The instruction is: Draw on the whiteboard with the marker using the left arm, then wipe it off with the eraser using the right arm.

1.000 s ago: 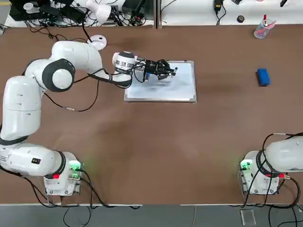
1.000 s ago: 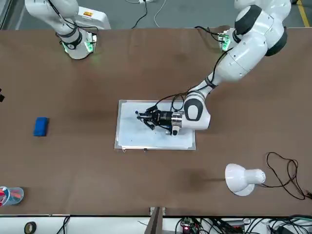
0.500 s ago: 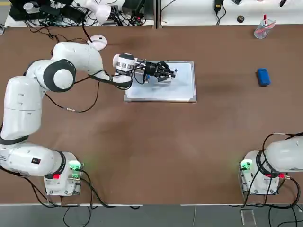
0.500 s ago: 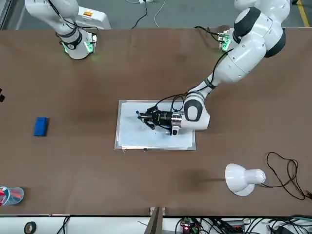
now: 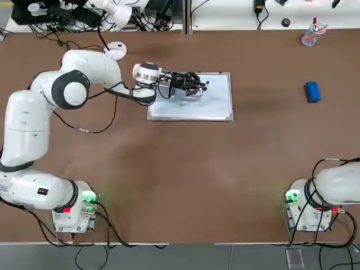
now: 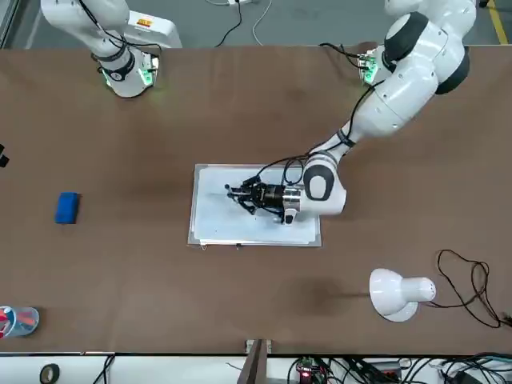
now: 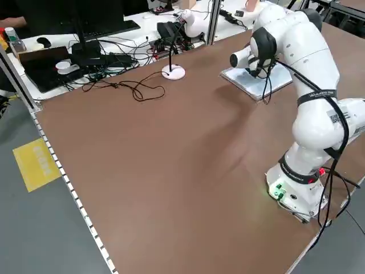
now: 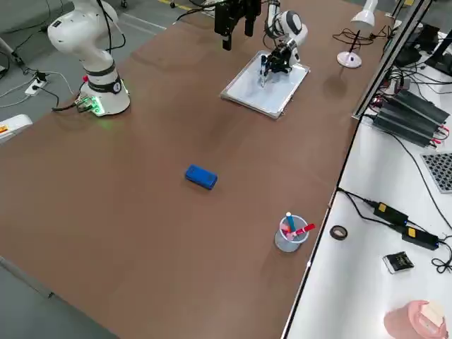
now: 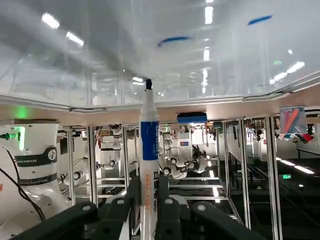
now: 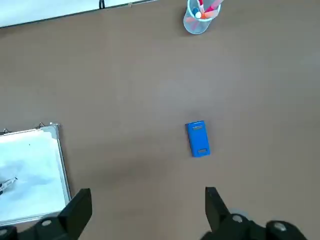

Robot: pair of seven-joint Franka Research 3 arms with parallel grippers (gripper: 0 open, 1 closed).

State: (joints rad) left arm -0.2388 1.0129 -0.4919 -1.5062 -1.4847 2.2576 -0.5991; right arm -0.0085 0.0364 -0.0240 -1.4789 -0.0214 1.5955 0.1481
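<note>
- White-bodied marker [image 9: 148,150], with a blue band and a dark tip, is clamped between the fingers [image 9: 131,200] of the left gripper [image 5: 196,84]; the tip meets the glossy face of the board [image 5: 216,104], where short blue strokes [image 9: 174,39] show.
- Slim, light and rigid by its look, the marker should need only a modest pinch; the hold low on the barrel leaves the tip end free, though a smooth round barrel could probably twist or slide under side load.
- Board lies flat on the brown surface [image 5: 180,169], towards the far side and about centred side to side in the top view; its thin silver frame [image 5: 231,95] suggests a light, stiff panel that might shift if pressed or dragged hard, since nothing visible pins it.
- Blue eraser [image 5: 313,91] sits alone on the surface, well apart from the board, on the robot's right; a cup of pens [image 5: 311,34] stands farther back near the edge.
- Eraser appears a small, firm block, light and not fragile; a grasp across its short sides, from above, looks the steadiest.
- Right gripper [image 10: 145,210] hangs high over the surface with fingers wide apart and nothing between them; the eraser lies in its wrist view.
- Drawing appears under way; wiping is not yet begun.
</note>
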